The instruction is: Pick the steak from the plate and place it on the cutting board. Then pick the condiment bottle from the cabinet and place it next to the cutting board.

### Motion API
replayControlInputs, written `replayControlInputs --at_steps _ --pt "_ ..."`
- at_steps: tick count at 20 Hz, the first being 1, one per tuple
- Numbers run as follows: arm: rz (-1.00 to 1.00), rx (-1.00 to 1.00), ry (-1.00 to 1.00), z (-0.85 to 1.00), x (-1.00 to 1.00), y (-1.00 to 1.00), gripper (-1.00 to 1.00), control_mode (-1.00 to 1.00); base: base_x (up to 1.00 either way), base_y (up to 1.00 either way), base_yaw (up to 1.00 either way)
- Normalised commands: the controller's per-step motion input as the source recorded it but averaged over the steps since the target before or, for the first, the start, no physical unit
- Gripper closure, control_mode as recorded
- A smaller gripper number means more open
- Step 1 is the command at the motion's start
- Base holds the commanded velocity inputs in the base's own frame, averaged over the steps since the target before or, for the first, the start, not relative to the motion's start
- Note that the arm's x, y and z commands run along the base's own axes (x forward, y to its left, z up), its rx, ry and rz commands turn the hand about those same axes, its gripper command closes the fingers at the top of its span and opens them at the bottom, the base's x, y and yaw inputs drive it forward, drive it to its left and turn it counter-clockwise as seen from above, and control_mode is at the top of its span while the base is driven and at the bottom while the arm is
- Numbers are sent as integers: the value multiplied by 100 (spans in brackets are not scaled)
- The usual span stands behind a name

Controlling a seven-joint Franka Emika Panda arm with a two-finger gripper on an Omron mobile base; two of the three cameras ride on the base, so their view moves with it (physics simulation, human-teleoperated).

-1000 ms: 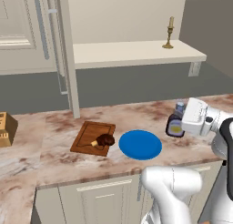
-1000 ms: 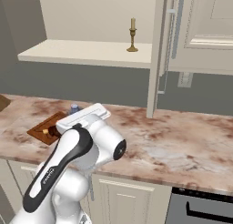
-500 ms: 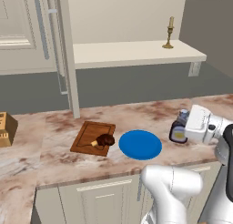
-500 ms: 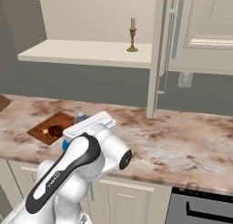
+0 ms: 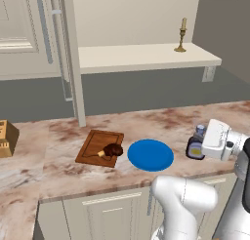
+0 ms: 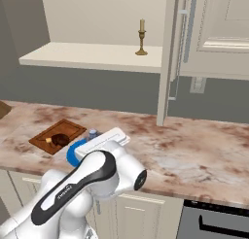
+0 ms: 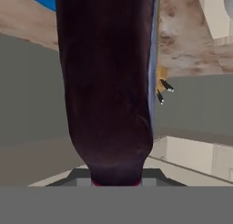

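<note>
Left base view: kitchen counter [image 5: 146, 122] seen from behind the arm, marbled top running wall to wall under the shelf.
Cabinet [image 5: 29, 34]: door standing open, wide shelf [image 5: 141, 56] bare apart from a brass candlestick [image 5: 181, 35] at its far end (no bottle left up there).
Cutting board [image 5: 97, 145]: flat on the counter, left of the plate, near it but not touching.
Plate [image 5: 150, 154]: bright blue, nothing on it.
Steak [image 5: 112, 150]: resting on the board's near right corner, bone end pointing left; first half of the job judged done.
Gripper [image 5: 199, 145]: clenched around the condiment bottle [image 5: 196, 147], dark body and yellow-white label showing just past the white hand, greyish-blue cap on top.
Bottle position: well above the counter and nearer the robot than the plate, with the plate between it and the board; no contact with the counter.
Hand view: dark bottle body [image 7: 107, 82] running up the middle from between the fingertips, a sliver of blue plate [image 7: 41, 0] at the upper left.
Right base view: bottle cap [image 6: 92, 133] peeping out beside the hand, at the plate's edge [image 6: 73, 153].
Left to do: setting the bottle down and letting go (whether this spot counts as next to the board is a judgement call, since the plate sits in between).
</note>
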Motion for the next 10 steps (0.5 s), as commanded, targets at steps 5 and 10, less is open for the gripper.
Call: replayControlInputs --at_steps 5,10 --pt "-1 -3 0 -35 1 -18 100 -100 0 0 0" --pt "-1 0 0 -26 8 -16 100 -100 0 0 0"
